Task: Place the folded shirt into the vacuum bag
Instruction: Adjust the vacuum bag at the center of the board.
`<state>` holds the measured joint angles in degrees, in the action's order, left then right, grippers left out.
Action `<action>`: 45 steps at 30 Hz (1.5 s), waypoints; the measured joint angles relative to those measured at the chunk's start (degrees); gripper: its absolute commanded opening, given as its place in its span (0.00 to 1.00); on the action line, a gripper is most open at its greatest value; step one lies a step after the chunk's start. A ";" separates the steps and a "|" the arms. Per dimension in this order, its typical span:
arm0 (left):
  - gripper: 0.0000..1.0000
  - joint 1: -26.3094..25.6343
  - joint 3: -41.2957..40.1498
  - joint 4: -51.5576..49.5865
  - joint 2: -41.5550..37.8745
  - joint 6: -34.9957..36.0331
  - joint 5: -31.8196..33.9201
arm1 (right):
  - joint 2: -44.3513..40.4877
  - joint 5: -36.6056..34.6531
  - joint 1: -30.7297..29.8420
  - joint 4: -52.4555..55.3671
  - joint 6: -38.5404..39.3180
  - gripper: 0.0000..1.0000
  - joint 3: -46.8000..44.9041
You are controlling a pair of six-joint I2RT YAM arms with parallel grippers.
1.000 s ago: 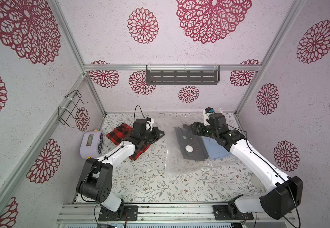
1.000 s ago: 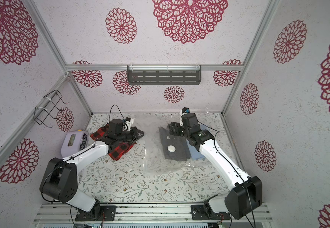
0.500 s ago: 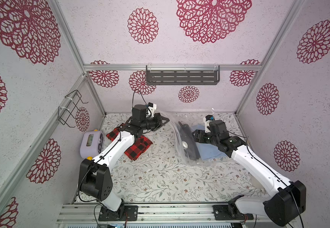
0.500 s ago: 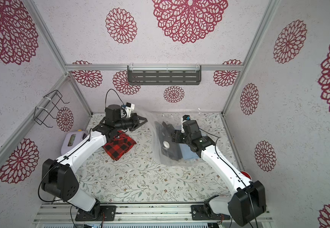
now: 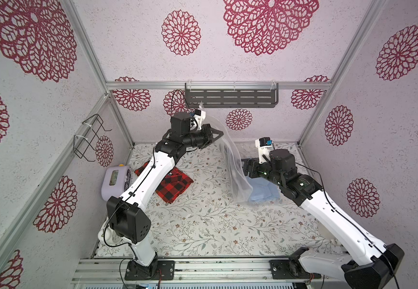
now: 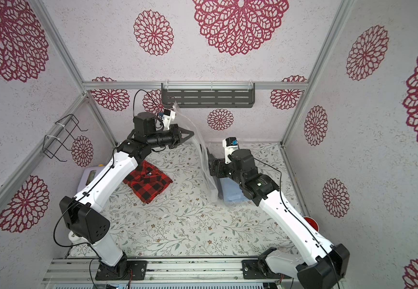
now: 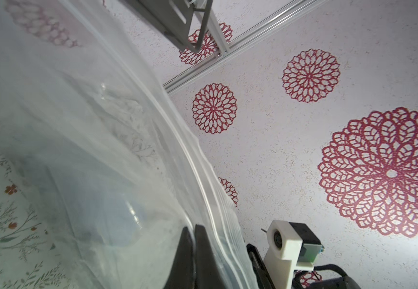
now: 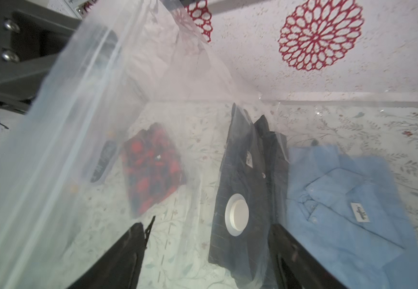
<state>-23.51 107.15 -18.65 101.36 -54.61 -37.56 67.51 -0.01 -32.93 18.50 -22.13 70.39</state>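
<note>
Left pincer, clenched on the zip edge, holds the vacuum bag, whose long axis hangs steeply down from it to the table. Right pincer, jaws released wide and holding nothing, is well above the bag's low end. It is nearer the folded blue shirt beneath, while a dark shirt lies ahead behind the valve cap.

On floral table: red plaid shirt at left, blue shirt at right, lilac box by the left wall.
</note>
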 measured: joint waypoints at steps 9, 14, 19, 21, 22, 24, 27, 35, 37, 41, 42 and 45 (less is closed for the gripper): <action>0.00 1.92 -9.53 2.01 -7.69 0.59 -0.28 | -0.48 -3.67 2.45 2.10 -0.57 0.83 -1.88; 0.00 6.64 -26.69 6.82 -14.12 -0.46 0.52 | 0.02 -4.33 4.13 3.26 -1.44 0.83 -3.89; 0.00 11.02 -42.36 9.42 -18.08 -0.37 2.71 | 2.51 -3.76 5.40 3.17 -1.90 0.81 -6.21; 0.00 12.20 -47.01 9.88 -19.17 0.15 4.02 | 4.22 -2.93 5.51 2.86 -1.95 0.81 -7.26; 0.00 12.52 -48.70 9.92 -19.63 0.44 4.61 | 4.98 -2.60 5.53 2.73 -1.92 0.81 -7.67; 0.00 12.96 -51.95 10.27 -20.55 1.14 5.81 | 6.99 -1.62 5.53 2.45 -1.92 0.79 -8.41; 0.00 13.46 -54.77 10.62 -21.00 2.16 7.23 | 10.51 2.05 5.51 0.85 -1.84 0.76 -9.05; 0.00 15.08 -56.46 8.17 -21.57 6.05 13.57 | 24.72 14.34 -0.68 -9.62 -3.48 0.70 -8.15; 0.00 15.72 -56.54 6.47 -22.10 6.99 16.04 | 29.94 17.00 -2.89 -11.91 -4.48 0.69 -6.05; 0.00 16.59 -56.54 3.67 -22.18 8.63 20.39 | 39.01 21.55 -5.66 -15.61 -6.64 0.62 -1.46; 0.00 16.68 -56.54 3.15 -22.08 8.98 21.00 | 40.98 22.56 -5.81 -16.13 -7.50 0.61 0.02; 0.00 16.72 -56.54 2.54 -21.11 9.60 22.38 | 45.97 24.35 -5.81 -17.40 -9.09 0.60 5.25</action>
<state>-6.79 50.61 -16.12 80.25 -45.01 -15.18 113.47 24.34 -38.74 1.10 -31.22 75.64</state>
